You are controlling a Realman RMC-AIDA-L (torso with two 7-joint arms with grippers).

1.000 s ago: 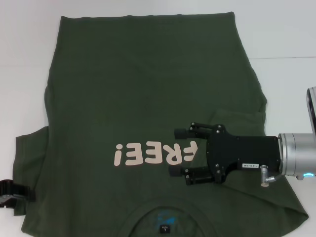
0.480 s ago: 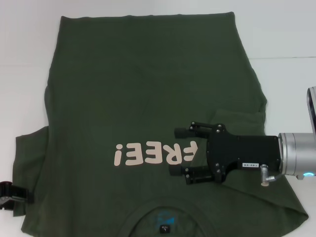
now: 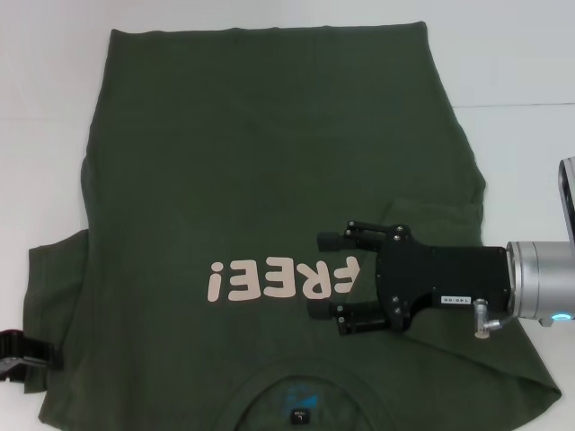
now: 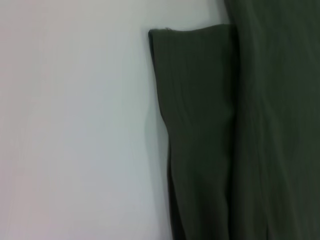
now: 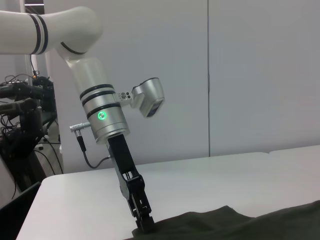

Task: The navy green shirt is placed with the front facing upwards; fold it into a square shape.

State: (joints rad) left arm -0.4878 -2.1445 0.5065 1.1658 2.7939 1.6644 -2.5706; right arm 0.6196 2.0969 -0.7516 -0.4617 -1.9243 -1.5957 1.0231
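Right gripper [image 3: 327,277] is hovering at centre right of the head view with its fingers spread wide and nothing between them, one fingertip above and one below the first letters of the pale print [image 3: 281,279]. Left gripper [image 3: 20,352] is sitting at the lower left edge, at the shirt's sleeve [image 3: 49,296]; in the right wrist view its tip [image 5: 144,223] is pressing into the cloth edge, but whether it is clamped I cannot tell. Shirt [image 3: 260,171] is lying flat on the white table [image 3: 45,135], collar [image 3: 301,404] at the bottom edge, hem near the top. Bare table is showing along the left, across the top and at the upper right. Right sleeve is lying folded in over the body beneath the right gripper.
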